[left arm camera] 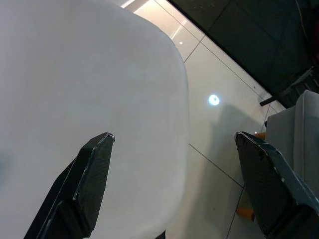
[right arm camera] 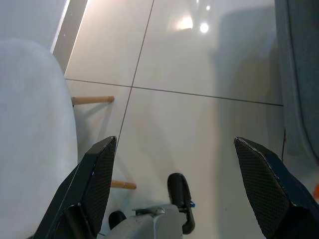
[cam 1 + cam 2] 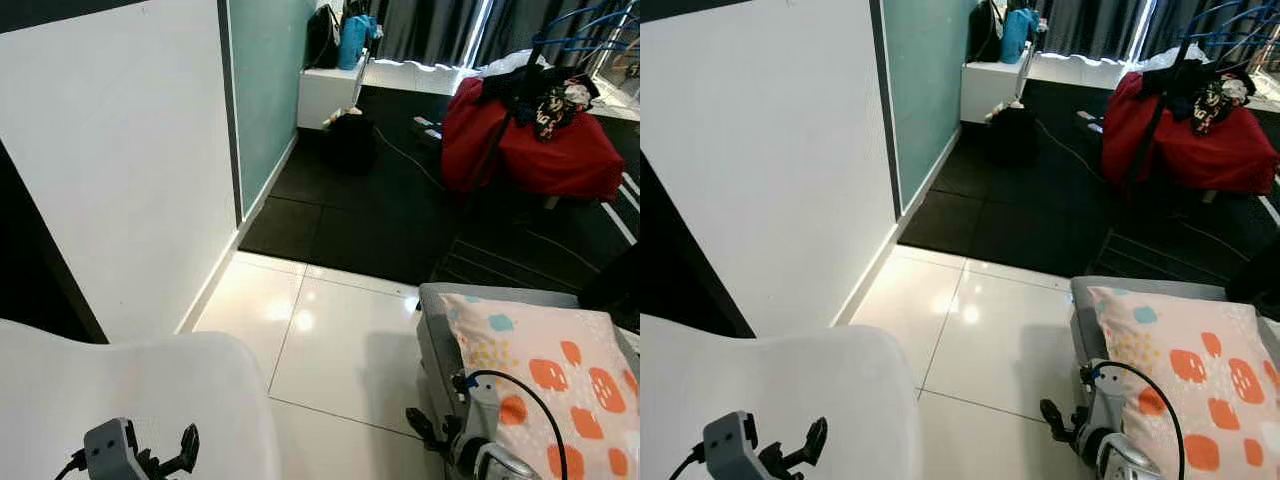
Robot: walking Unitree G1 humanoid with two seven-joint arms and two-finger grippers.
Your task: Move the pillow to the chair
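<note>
Now pillow (image 3: 545,385) on grey seat (image 3: 432,330), both grippers open.

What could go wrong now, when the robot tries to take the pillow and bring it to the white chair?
1. The pillow lies on a grey seat beside the right gripper, whose open fingers point at the floor; it may miss.
2. The left gripper hangs open over the white chair and might bump it.
3. The big pillow may sag from one grip.

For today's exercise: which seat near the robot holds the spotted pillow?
The grey cushioned seat on the right, carrying the orange-spotted pillow; the white plastic chair is bare.
</note>
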